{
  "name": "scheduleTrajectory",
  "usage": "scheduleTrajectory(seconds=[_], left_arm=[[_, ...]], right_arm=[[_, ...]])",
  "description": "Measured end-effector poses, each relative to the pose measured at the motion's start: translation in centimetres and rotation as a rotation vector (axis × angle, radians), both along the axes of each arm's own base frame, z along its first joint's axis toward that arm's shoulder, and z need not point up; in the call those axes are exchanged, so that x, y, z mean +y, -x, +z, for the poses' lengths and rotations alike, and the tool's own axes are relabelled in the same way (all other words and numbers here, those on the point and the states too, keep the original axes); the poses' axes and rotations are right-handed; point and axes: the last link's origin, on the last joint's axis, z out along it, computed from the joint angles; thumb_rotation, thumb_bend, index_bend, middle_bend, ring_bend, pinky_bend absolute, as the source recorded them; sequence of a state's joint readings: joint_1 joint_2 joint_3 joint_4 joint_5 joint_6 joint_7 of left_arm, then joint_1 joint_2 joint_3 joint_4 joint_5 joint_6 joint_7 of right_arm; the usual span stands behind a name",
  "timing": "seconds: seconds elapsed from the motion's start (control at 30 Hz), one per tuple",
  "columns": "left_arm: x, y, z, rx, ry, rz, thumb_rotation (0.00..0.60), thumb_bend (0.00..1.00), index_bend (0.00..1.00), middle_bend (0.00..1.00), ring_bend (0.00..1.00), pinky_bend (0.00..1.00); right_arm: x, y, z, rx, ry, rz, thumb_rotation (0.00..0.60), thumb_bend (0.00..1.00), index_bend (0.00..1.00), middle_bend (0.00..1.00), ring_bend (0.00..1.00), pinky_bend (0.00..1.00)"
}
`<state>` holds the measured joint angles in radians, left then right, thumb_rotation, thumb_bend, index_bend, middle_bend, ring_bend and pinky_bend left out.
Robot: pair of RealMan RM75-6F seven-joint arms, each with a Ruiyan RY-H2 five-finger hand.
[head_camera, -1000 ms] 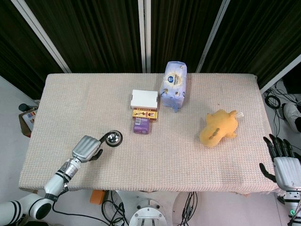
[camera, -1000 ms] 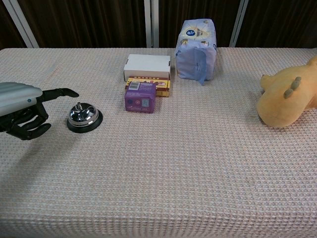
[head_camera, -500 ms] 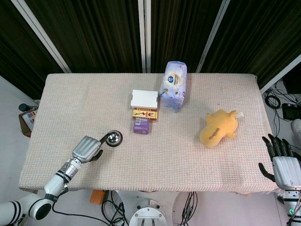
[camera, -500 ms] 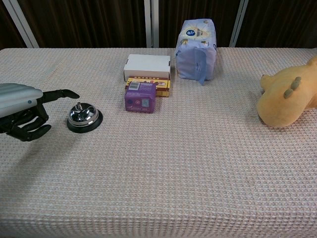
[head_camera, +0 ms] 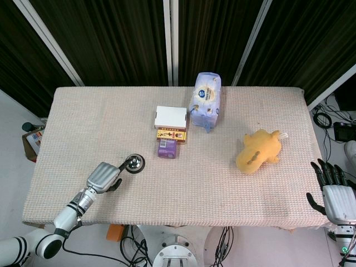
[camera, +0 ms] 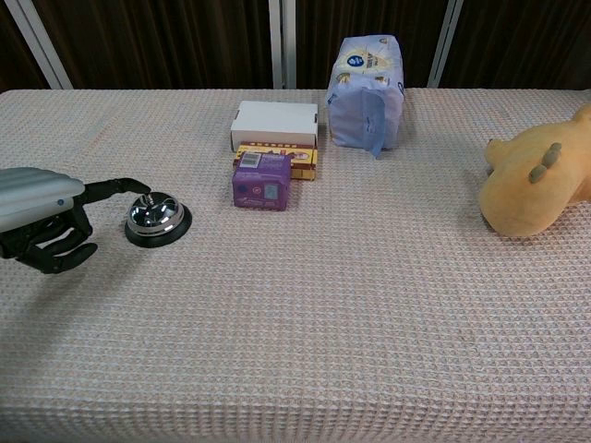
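A chrome desk bell (head_camera: 134, 163) (camera: 158, 218) on a black base stands at the table's front left. My left hand (head_camera: 104, 176) (camera: 42, 208) lies just left of it, holding nothing. One finger stretches out over the bell's top, its tip at or just above the button, while the other fingers are curled under the palm. My right hand (head_camera: 336, 193) shows only in the head view, off the table's front right corner. It is empty, with its fingers spread upward.
Behind the bell are a purple box (head_camera: 167, 148) (camera: 261, 182), a yellow box (head_camera: 171, 134) and a white box (head_camera: 170, 116) (camera: 275, 123). A blue tissue pack (head_camera: 206, 100) (camera: 367, 92) stands beyond them. A yellow plush toy (head_camera: 257, 151) (camera: 536, 185) lies to the right on the woven tablecloth (head_camera: 194, 189).
My left hand has shifted slightly toward the bell, and its outstretched finger has dropped from level with the bell's far side down onto its top. The right hand has barely moved.
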<state>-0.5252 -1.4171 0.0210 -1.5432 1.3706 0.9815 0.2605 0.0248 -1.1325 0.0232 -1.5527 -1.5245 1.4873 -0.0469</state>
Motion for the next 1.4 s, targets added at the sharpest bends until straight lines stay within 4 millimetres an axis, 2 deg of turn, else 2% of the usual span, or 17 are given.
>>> scheduleTrajectory(seconds=[0.27,0.6,0.9,1.2,1.4], left_arm=[[-0.14,-0.82,0.55,-0.034,-0.03,-0.035,0.6,0.52,0.07,0.82,0.82,0.85],[-0.31,-0.16,-0.19,-0.004,0.008,-0.009,0.6,0.52,0.07,0.82,0.82,0.85],[-0.18,-0.7,0.55,-0.025,-0.024,-0.03,0.6,0.52,0.07,0.82,0.82,0.85],[-0.37,-0.07,-0.15,0.003,0.02,0.0,0.6,0.52,0.07,0.82,0.82,0.85],[-0.12,-0.61,0.41,-0.019,-0.013,-0.02,0.6,0.52,0.07,0.82,0.82,0.85]], right_arm=[[0.01,0.01,0.06,0.0,0.002,-0.001,0.6,0.24,0.0,0.0,0.0,0.0],[0.03,0.05,0.02,0.0,0.001,0.0,0.6,0.24,0.0,0.0,0.0,0.0],[0.0,0.01,0.04,-0.001,0.001,0.001,0.6,0.24,0.0,0.0,0.0,0.0],[-0.03,-0.13,0.25,0.004,0.005,0.005,0.6,0.24,0.0,0.0,0.0,0.0],[-0.03,-0.18,0.34,0.003,0.006,0.005,0.6,0.24,0.0,0.0,0.0,0.0]])
